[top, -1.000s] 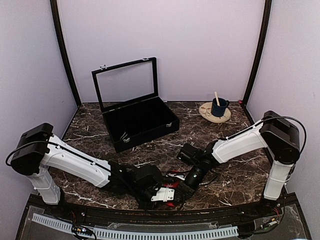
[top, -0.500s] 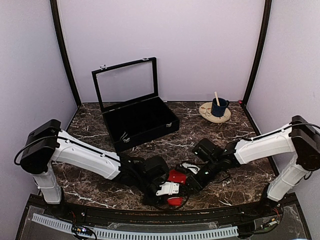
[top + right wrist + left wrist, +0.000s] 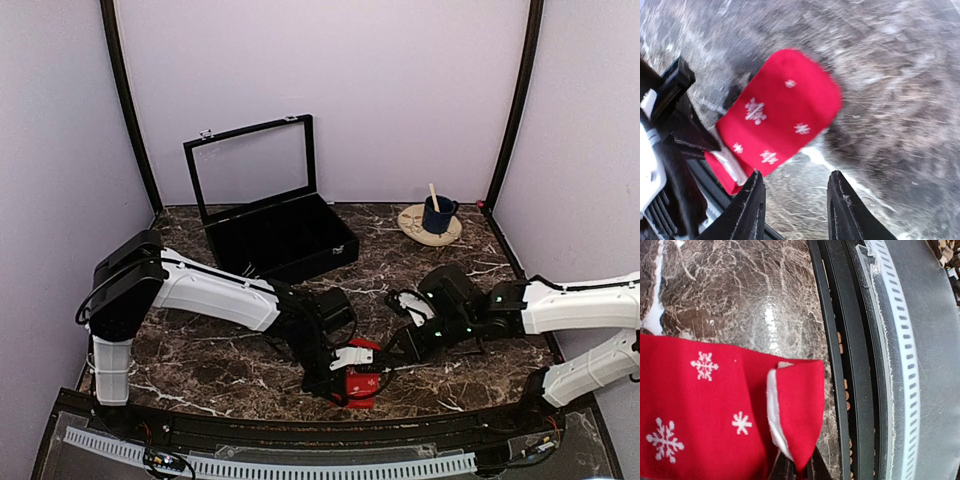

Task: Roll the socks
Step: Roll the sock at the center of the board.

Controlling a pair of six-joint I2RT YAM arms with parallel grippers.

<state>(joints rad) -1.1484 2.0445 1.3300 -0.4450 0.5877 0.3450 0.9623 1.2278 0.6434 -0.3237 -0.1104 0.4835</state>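
The red socks (image 3: pixel 700 410) with white snowflakes and a white band lie flat on the marble near the table's front edge, one end folded over. My left gripper (image 3: pixel 799 466) is shut on that folded end at the white band. In the top view the socks (image 3: pixel 368 383) sit just right of the left gripper (image 3: pixel 343 388). My right gripper (image 3: pixel 796 175) hovers open over bare marble just off the socks (image 3: pixel 782 112), with nothing between its fingers (image 3: pixel 754 200). From above, the right gripper (image 3: pixel 395 354) is a little right of the socks.
An open black case (image 3: pixel 283 243) with its lid up stands at the back left. A blue cup (image 3: pixel 437 213) with a stick in it sits on a round coaster at the back right. The black front rail (image 3: pixel 852 365) runs right beside the socks.
The right gripper has drawn back to the right, off the socks. The left gripper has barely moved, still holding the socks' end.
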